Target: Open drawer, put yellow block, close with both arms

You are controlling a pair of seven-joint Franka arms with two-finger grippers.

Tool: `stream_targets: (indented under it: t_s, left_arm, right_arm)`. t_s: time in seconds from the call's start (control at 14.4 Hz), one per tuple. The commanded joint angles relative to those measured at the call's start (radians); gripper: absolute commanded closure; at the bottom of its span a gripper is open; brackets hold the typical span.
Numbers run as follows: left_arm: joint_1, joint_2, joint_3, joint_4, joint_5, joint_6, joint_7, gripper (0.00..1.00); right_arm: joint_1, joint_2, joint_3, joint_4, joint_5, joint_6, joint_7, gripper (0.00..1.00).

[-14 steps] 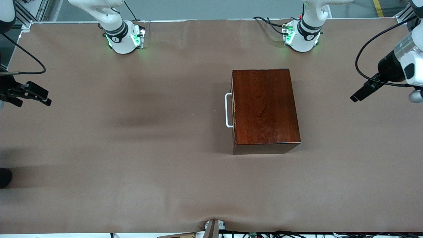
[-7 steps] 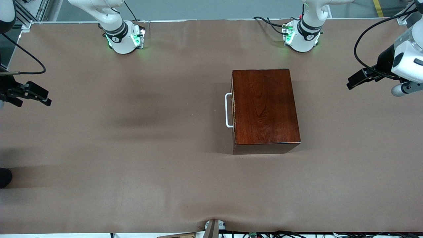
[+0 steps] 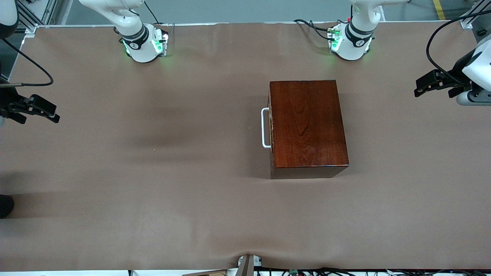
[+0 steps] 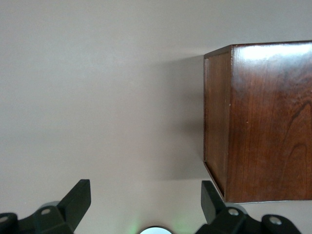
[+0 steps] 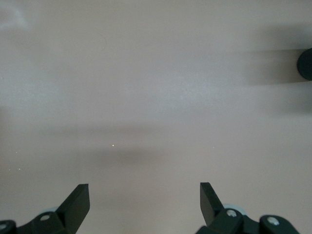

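Note:
The dark reddish-brown wooden box point(image 3: 308, 124) stands mid-table, toward the left arm's end. Its drawer point(image 3: 271, 130) is pushed in, and the white U-shaped handle point(image 3: 264, 128) faces the right arm's end. The yellow block is not in view. My left gripper point(image 3: 420, 87) is open and empty, over bare table at the left arm's end, apart from the box. In the left wrist view the left gripper point(image 4: 146, 200) has wide jaws and the box point(image 4: 263, 122) shows to one side. My right gripper point(image 3: 53, 115) waits open at the right arm's end; in the right wrist view the right gripper point(image 5: 145, 202) is over bare mat.
The brown mat point(image 3: 153, 172) covers the table. The arms' green-lit bases point(image 3: 144, 44) point(image 3: 351, 42) stand along the edge farthest from the front camera. A dark round object point(image 3: 5, 205) sits at the table's edge at the right arm's end.
The left gripper has swung away from the box, toward the left arm's end of the table. The box, the drawer and the right gripper have not moved.

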Motion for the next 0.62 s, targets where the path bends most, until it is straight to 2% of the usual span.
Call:
stream_targets:
  t_s: [0.0, 0.55]
  left_arm:
    - [0.006, -0.022, -0.015, -0.004, 0.002, -0.005, 0.026, 0.00]
    - [0.010, 0.004, -0.014, 0.016, 0.030, 0.002, 0.020, 0.00]
  right_arm:
    - [0.002, -0.019, 0.003, -0.005, -0.012, -0.009, 0.010, 0.00]
    - [0.002, -0.019, 0.003, -0.005, -0.012, -0.011, 0.007, 0.00]
